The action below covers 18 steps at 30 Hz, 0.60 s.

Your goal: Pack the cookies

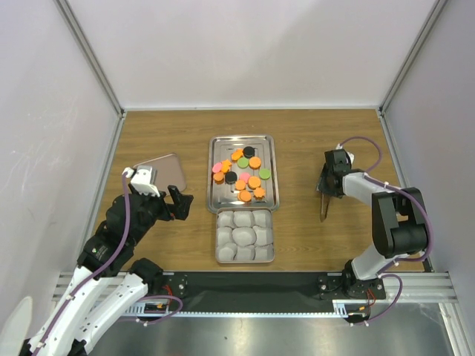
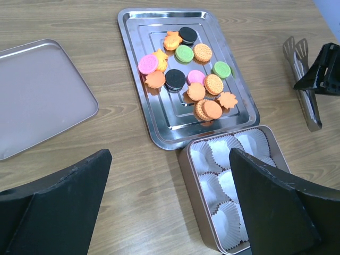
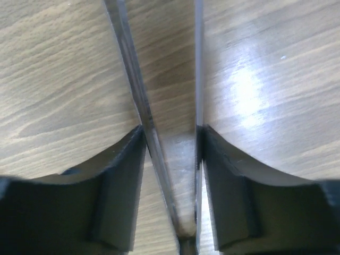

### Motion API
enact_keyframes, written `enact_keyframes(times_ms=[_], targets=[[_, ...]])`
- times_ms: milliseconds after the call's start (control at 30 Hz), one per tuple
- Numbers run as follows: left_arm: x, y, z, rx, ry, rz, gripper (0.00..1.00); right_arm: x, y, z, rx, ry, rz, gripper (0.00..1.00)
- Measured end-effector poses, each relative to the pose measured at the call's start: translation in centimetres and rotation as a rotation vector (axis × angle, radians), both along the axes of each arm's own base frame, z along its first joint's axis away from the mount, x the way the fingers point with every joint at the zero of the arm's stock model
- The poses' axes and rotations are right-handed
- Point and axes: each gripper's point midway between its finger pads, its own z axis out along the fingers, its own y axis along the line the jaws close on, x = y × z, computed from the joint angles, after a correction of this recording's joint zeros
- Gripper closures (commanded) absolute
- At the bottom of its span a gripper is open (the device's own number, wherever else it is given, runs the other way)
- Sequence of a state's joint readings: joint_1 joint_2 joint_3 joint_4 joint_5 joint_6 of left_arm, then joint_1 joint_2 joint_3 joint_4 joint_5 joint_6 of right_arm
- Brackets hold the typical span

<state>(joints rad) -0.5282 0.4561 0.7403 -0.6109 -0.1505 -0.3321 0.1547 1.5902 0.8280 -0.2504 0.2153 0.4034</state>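
Note:
The cookies [image 1: 241, 174] lie in a loose pile on a steel tray [image 1: 215, 202]: orange, black, green and pink discs [image 2: 186, 79]. Metal tongs [image 1: 324, 206] lie on the table at the right. My right gripper [image 1: 327, 185] is down on them, and in the right wrist view its pads [image 3: 133, 159] press against both arms of the tongs [image 3: 130, 69]. My left gripper [image 2: 170, 154] hangs open over bare wood, left of the box, with nothing between its fingers.
A rose-gold box [image 1: 220, 256] lined with white paper cups [image 2: 226, 175] sits just in front of the tray [image 2: 133, 64]. Its flat lid [image 1: 167, 172] lies to the left [image 2: 42, 95]. White walls enclose the table on three sides.

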Motion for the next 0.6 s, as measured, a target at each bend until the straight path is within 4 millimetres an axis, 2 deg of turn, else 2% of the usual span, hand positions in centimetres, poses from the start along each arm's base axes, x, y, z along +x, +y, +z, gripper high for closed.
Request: enact_keyframes(times_ms=[167,267,367,500,600], targets=[[0.0,0.0,0.0,0.001,0.002,0.000,0.00,0.2,0.3,0.5,-0.001,0.028,0.011,0.53],[0.0,0.0,0.0,0.001,0.001,0.000,0.00,0.6,0.6,2.0,-0.014,0.025,0.027,0.53],[0.0,0.0,0.0,0.001,0.002,0.000,0.00,1.3,1.5,4.5,-0.013,-0.013,0.055,0.53],[0.1,-0.1,-0.1,0.004,0.006,0.000,0.00,2.2,3.0,9.5,0.004,-0.116,0.106,0.53],[0.2,-0.1,-0.2,0.006,0.011,0.000,0.00,2.0,4.3,12.9,0.025,-0.182,0.151,0.53]])
